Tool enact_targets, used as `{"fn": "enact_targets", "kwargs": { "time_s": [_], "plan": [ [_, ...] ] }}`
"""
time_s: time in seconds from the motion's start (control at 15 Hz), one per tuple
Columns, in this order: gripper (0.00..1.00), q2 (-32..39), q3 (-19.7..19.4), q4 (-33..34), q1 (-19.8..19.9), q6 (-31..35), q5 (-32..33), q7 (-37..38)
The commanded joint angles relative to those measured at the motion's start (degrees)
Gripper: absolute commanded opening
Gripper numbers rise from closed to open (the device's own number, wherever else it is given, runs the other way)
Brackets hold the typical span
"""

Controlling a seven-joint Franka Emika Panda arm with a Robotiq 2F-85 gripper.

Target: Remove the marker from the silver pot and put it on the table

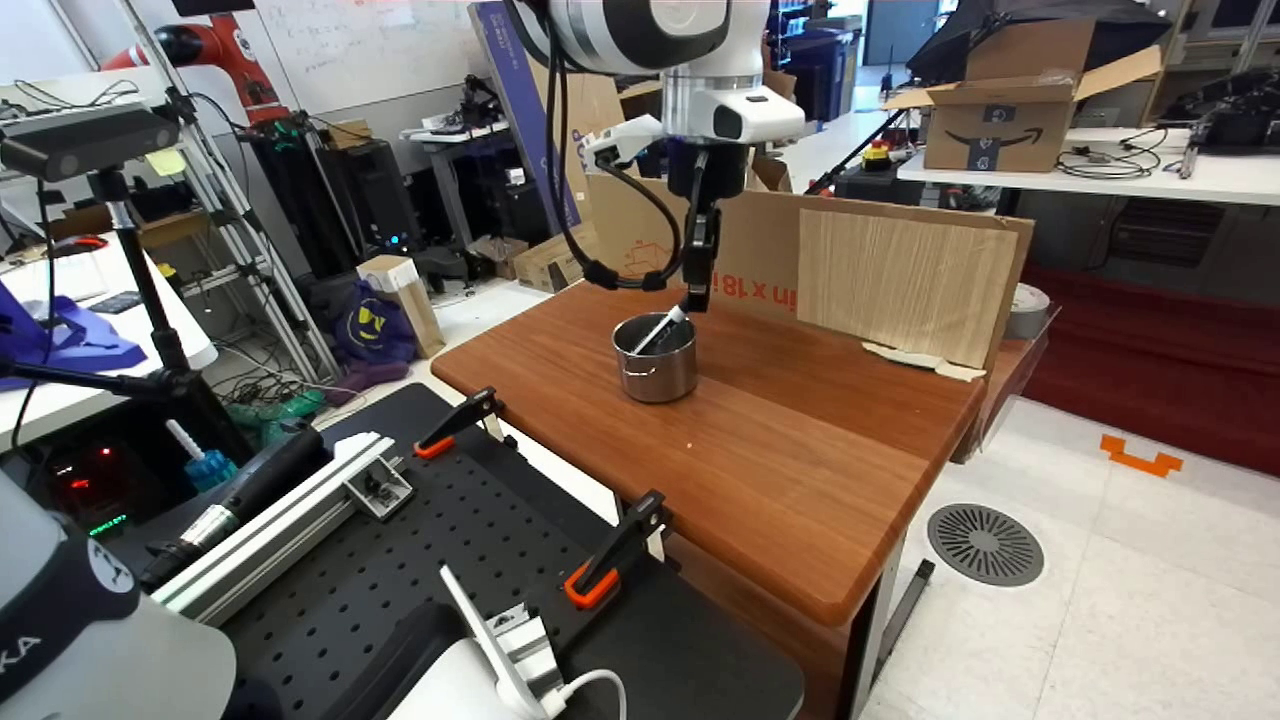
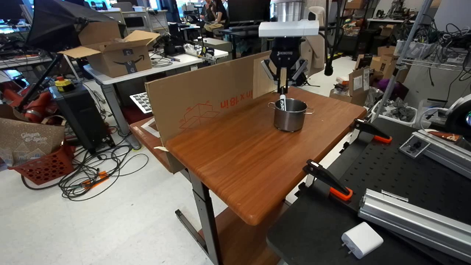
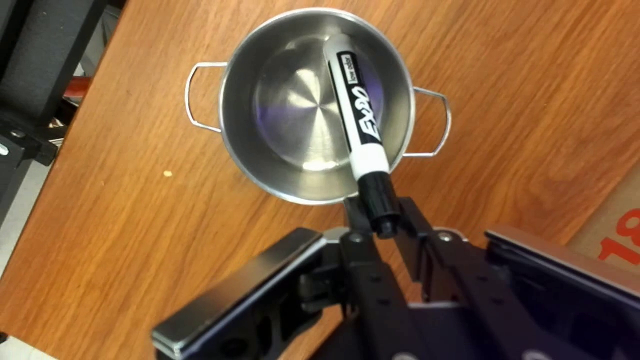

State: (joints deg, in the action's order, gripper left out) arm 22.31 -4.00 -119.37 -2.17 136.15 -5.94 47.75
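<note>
The marker (image 3: 357,115), white and black with a black cap, leans tilted in the silver pot. Its lower end is inside the pot and its capped end sticks out over the rim. It shows in both exterior views (image 1: 662,328) (image 2: 282,102). The silver pot (image 3: 287,130) has two wire handles and stands upright on the brown wooden table (image 3: 125,225); it also shows in both exterior views (image 1: 657,378) (image 2: 289,122). My gripper (image 3: 380,206) is shut on the marker's cap, just above the pot's rim, pointing down in both exterior views (image 1: 698,300) (image 2: 282,89).
A cardboard panel (image 1: 740,240) stands upright along one side of the table; it also shows in the wrist view (image 3: 620,225). A black perforated bench (image 1: 470,520) adjoins another side, with two orange-and-black clamps (image 1: 610,555) (image 1: 460,425) at the table's edge.
</note>
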Motion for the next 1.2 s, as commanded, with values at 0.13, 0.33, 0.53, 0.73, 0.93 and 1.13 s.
{"fn": "enact_targets", "kwargs": {
  "time_s": [0.13,0.33,0.53,0.73,0.93,1.13],
  "plan": [
    [0.05,-7.05,-0.71,-2.29,0.99,-2.50,-0.86,-2.85],
    [0.05,-9.71,-0.86,-1.57,3.18,-3.91,-4.33,-4.67],
    [0.05,-8.86,-1.03,0.87,6.00,-6.48,-10.71,-7.19],
    [0.05,-6.56,-1.39,2.63,7.88,-6.72,-16.31,-7.54],
    [0.05,-3.53,-1.48,4.59,9.03,-6.55,-20.57,-6.66],
    [0.05,-0.33,-1.47,7.07,9.74,-6.70,-23.72,-5.90]
  ]
}}
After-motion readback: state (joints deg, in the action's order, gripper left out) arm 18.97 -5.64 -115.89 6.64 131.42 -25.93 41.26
